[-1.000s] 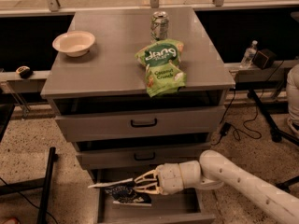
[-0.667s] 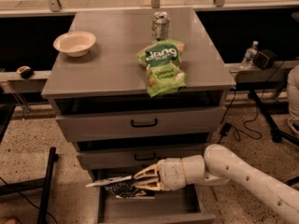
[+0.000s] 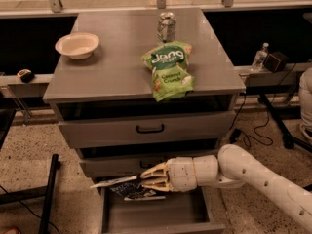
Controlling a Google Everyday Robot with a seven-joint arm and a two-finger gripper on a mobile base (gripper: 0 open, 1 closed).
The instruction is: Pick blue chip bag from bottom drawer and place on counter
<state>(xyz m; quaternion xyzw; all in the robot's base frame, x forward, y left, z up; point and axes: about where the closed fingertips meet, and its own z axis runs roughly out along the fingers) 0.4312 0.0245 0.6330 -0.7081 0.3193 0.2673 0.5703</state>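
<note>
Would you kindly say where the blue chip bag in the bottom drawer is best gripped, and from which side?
Probably the right edge of the blue chip bag, from above-right, where the gripper holds it: it lay flat in the walled bottom drawer.

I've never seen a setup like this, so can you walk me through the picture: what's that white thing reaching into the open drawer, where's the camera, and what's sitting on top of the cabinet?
The white thing is a robot arm. It ends in a gripper, its grasping part. There is only one view, taken from in front of the grey cabinet and looking down on it. The gripper is just over the open bottom drawer, at a dark blue chip bag. It holds the bag. On the counter lie a green bag and a pale bowl at the left, and a can stands behind the bag.
</note>
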